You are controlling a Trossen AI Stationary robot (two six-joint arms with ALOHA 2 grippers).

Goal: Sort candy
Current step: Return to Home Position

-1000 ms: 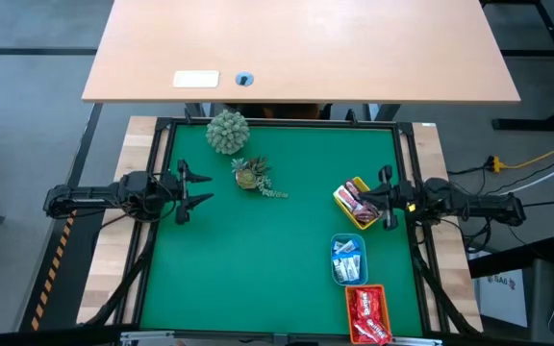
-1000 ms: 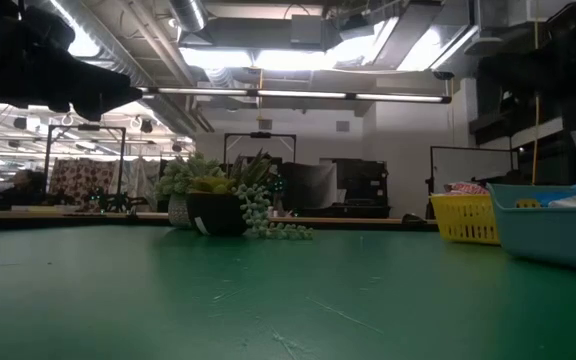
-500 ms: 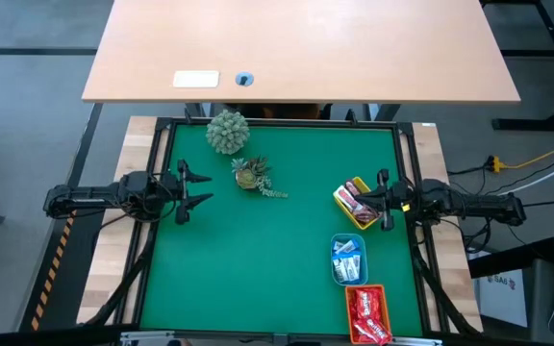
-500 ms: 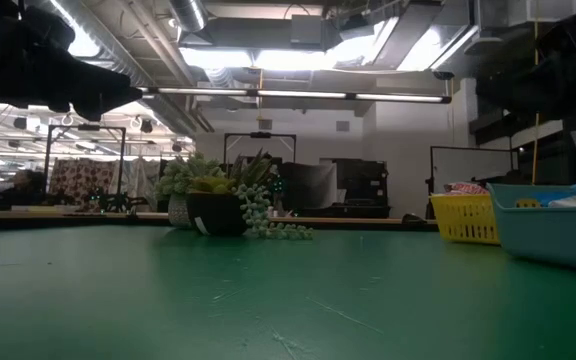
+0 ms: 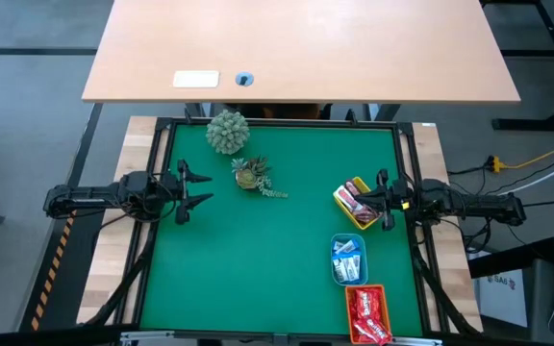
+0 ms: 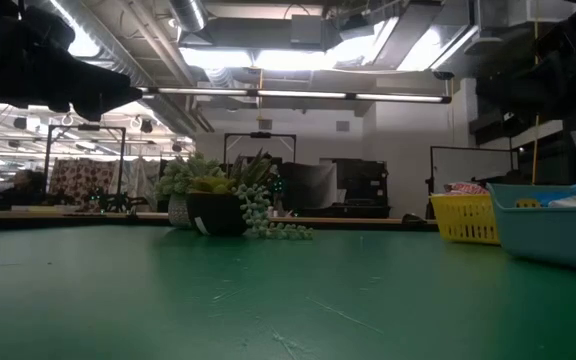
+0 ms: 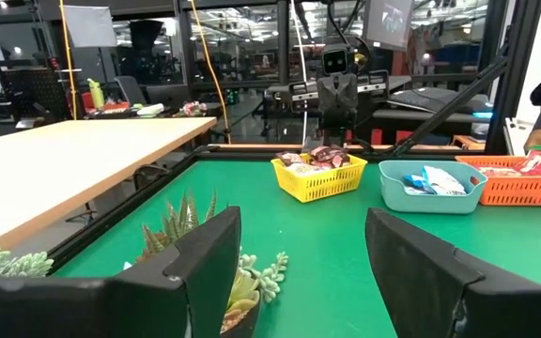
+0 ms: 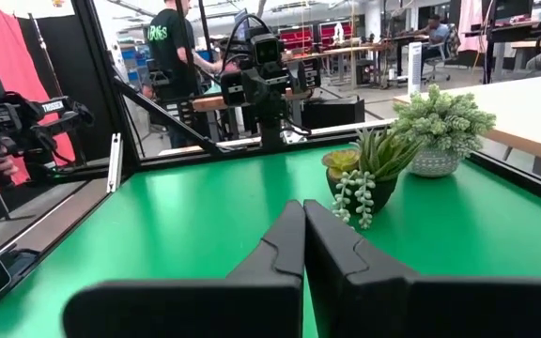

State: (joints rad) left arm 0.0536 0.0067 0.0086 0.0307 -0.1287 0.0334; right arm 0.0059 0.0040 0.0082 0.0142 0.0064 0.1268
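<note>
The candy lies in three trays along the table's right side. Dark brown bars fill the yellow tray, blue-and-white sweets the blue tray, and red packets the orange tray. My left gripper hangs level over the table's left edge, open, with nothing between its fingers. Over the right edge, with its fingers above the yellow tray, my right gripper also hangs level. It is shut and empty. Both are clear of the table.
Two small green plants stand at the back left of the green mat, a round one and a trailing one. A wooden table lies beyond the far edge. A person stands in the room behind.
My right gripper has tipped down a little. Its fingers have sunk a little and stayed shut.
</note>
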